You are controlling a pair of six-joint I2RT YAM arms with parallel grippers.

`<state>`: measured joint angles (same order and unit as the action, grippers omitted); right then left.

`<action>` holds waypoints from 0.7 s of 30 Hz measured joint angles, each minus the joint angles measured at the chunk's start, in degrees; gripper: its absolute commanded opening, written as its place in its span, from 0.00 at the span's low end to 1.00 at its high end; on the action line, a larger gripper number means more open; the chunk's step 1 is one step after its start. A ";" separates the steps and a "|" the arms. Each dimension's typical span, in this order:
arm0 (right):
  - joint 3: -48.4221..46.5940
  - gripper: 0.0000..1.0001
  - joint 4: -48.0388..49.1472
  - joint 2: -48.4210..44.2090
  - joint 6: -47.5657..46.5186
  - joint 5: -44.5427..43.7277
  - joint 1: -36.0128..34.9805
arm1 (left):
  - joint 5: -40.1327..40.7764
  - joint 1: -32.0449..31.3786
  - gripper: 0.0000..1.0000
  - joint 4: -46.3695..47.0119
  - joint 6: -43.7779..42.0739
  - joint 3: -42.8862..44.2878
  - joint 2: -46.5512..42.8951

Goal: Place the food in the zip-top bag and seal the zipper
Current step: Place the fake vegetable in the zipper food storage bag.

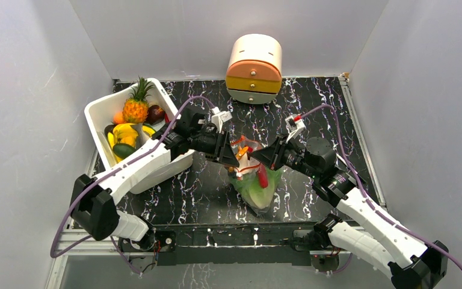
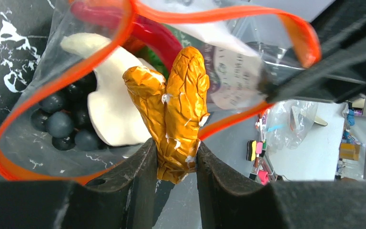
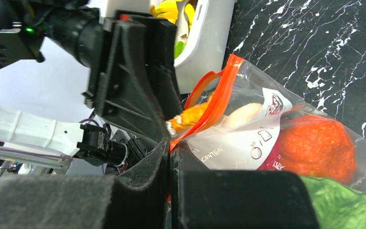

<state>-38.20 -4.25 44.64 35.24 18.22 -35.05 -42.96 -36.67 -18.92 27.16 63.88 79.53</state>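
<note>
Zip-top bag stands mid-table between arms, cabbage and chilli inside; your right gripper pinches zipper at rim, likely propping mouth open; left gripper clamps crinkled orange piece over opening, tip apparently inside; zipper unsealed.

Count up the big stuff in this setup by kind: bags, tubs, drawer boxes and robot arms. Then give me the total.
Clear bag: 1
White tub: 1
Drawer box: 1
Robot arms: 2 (left arm, right arm)
Total: 5
</note>
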 measured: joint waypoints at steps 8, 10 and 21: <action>0.00 0.00 1.33 1.25 0.02 3.28 0.00 | 0.52 -0.81 0.22 -2.54 -0.72 2.25 5.60; 0.00 0.00 2.29 1.66 0.28 4.07 0.00 | 0.57 -1.01 0.22 -2.75 -0.66 2.60 6.21; 0.02 0.00 6.34 4.20 1.27 7.37 0.00 | 0.37 -1.33 0.25 0.35 3.41 3.43 7.17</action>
<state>-38.17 2.09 48.84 36.51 25.58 -35.05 -42.59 -38.00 -18.57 30.57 67.31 86.70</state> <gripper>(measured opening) 0.008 0.297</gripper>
